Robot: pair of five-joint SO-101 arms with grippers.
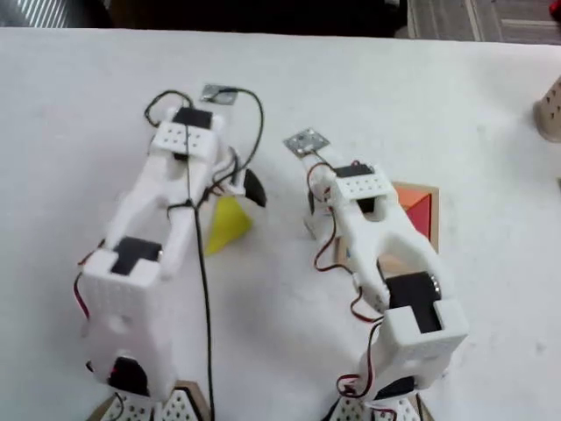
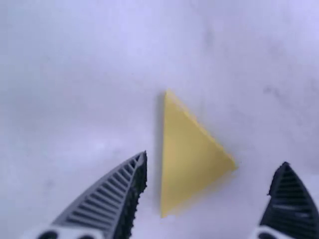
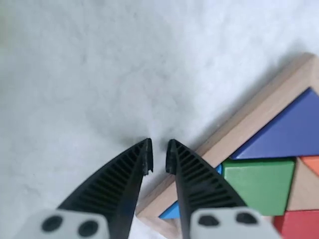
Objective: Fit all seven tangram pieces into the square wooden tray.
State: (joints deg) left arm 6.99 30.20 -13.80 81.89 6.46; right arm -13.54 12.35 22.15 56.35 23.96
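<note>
White table (image 1: 456, 114); right wrist view: green piece (image 3: 259, 184) inside tray (image 3: 251, 121).

This looks like a robotics lab bench or hobby workshop. A plain white table (image 1: 421, 79) carries two white plastic robot arms, the left arm (image 1: 145, 246) and the right arm (image 1: 394, 254), each on a wooden base with loose red and black cables (image 1: 207, 298) running along it. Two small grey square boards (image 1: 219, 94) (image 1: 306, 142) sit wired up on the arms. A square wooden tray (image 3: 249, 127) of coloured blocks serves as the test piece. Grey floor tiles (image 1: 491, 17) show beyond the far edge.
</note>
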